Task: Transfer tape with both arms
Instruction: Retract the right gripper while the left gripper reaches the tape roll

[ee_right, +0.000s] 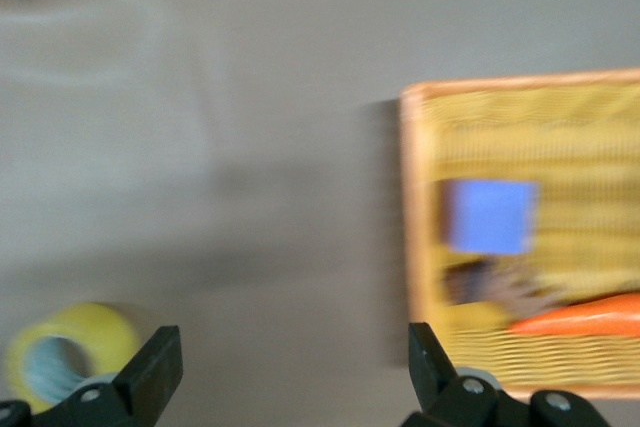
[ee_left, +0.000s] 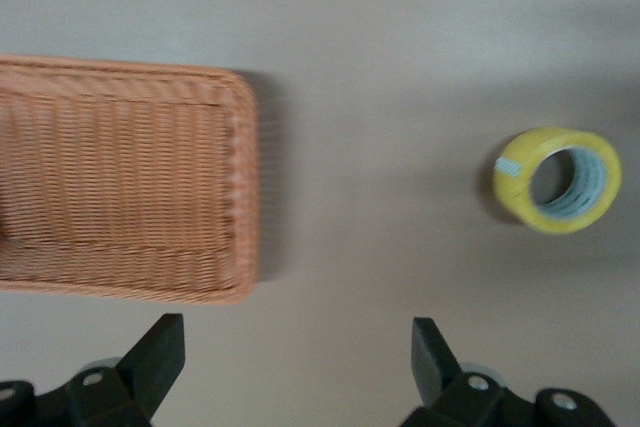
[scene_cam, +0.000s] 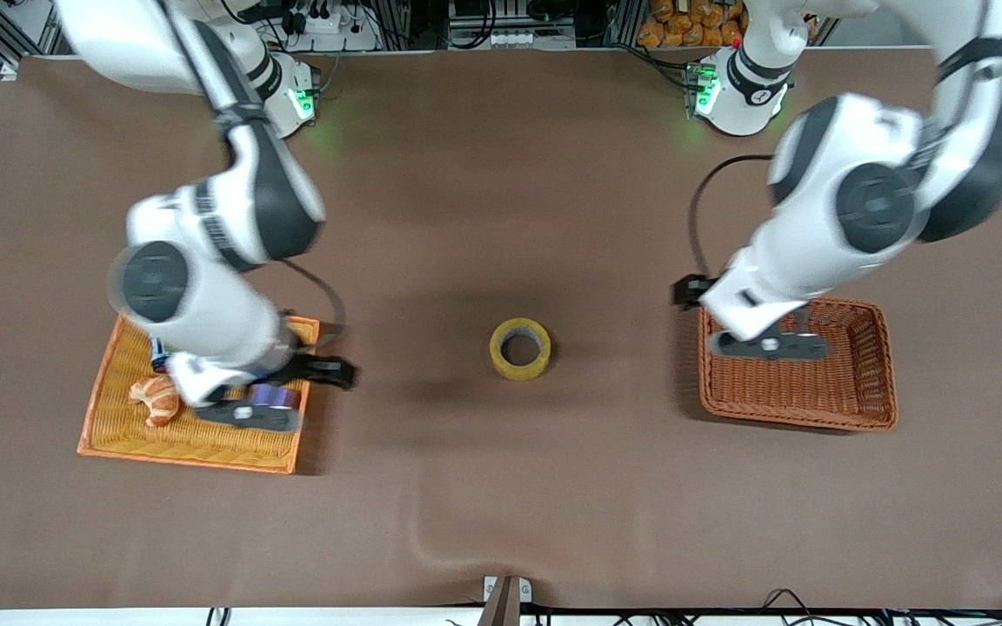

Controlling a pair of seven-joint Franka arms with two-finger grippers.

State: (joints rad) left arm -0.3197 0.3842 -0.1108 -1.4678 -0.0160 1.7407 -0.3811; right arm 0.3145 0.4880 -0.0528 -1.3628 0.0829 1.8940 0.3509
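Brown bench (scene_cam: 501, 174) is spanned by both arms. Left end effector (ee_left: 295, 372), fingers apart, is held over the brown basket (scene_cam: 797, 365); right end effector (ee_right: 290, 372), fingers apart, over the orange tray (scene_cam: 192, 435). Between them, on the bench, the tape (scene_cam: 520, 349) is seen lying flat.

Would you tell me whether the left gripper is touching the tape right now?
Apart. In the left wrist view, bare table separates the open left gripper from the tape; the front view shows that gripper over the brown basket.

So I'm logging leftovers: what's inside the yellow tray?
The yellow tray holds a croissant, a purple item, a blue can, a carrot and a small brown item.
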